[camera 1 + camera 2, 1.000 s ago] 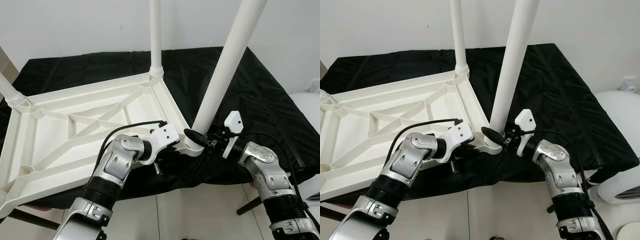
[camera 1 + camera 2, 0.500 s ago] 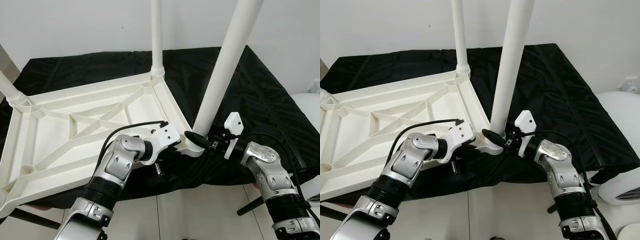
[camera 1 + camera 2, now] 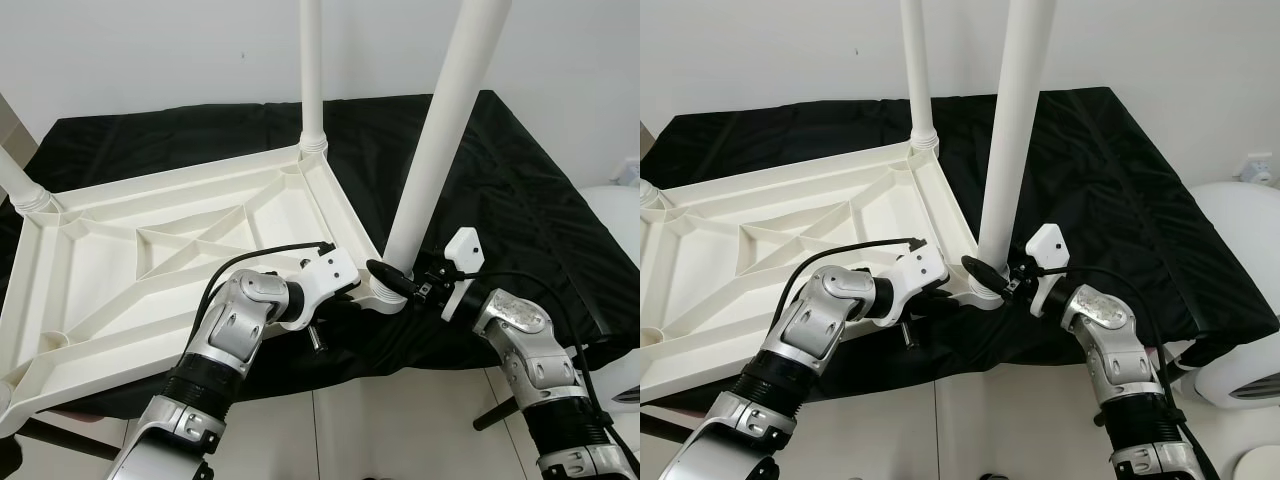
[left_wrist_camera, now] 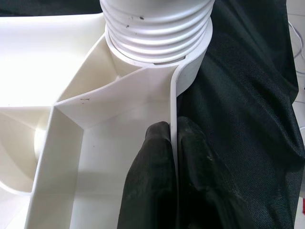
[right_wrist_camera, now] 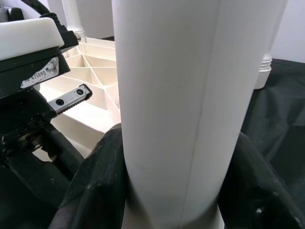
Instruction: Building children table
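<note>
Left gripper [image 4: 174, 143] pinches the upturned tabletop [image 3: 130, 260] rim, clearest on its wrist cam; right gripper [image 3: 990, 275] hugs the leg [image 3: 1012, 130].

R claw [image 3: 990, 275] grips near table leg [image 3: 1012, 140] at base; L claw [image 3: 940, 296] at tabletop [image 3: 760, 250] rim.

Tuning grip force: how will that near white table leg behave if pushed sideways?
The table leg looks like hollow plastic: probably light and stiff. It is long, so side pushes likely lever hard on its threaded base. Its smooth surface may slip in the right gripper.
</note>
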You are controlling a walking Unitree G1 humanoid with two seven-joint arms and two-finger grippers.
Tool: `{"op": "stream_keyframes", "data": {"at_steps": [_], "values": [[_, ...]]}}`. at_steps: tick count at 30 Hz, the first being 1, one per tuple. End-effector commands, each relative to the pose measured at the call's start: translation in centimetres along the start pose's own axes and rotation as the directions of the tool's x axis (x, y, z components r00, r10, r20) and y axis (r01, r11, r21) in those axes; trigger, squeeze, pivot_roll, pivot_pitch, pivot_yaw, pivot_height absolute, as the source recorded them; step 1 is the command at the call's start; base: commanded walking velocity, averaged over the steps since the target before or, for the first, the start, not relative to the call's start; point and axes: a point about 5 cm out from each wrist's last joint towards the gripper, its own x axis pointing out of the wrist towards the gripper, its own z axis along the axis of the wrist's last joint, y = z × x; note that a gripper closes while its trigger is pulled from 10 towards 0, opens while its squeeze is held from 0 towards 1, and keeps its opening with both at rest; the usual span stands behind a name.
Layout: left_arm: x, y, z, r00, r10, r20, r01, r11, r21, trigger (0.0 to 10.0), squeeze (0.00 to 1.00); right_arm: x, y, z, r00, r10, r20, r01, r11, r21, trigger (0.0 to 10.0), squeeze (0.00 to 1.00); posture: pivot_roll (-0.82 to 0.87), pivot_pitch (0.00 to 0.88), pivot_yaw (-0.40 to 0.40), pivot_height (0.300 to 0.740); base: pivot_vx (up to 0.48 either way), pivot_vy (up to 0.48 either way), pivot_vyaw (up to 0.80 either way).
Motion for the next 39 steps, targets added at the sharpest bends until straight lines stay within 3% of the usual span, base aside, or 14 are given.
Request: {"op": "stream_keyframes", "data": {"at_steps": [1, 39], "values": [[-0.4, 1.0, -0.4, 0.98, 0.2, 0.007, -0.2, 0.979, -0.035, 10.0, 0.0, -0.3, 0.9, -2.3, 0.996, 0.0, -0.091, 0.006, 0.998, 0.065, 10.0, 0.0, -0.13, 0.16, 0.082, 0.74, 0.0, 0.0, 0.0], [-0.1, 0.9, -0.2, 0.981, 0.195, 0.015, -0.194, 0.98, -0.03, 10.0, 0.0, 1.1, 3.4, -1.1, 0.975, -0.224, -0.003, 0.224, 0.973, 0.053, 10.0, 0.0, -0.14, 0.137, 0.08, 0.74, 0.0, 0.0, 0.0]]}}
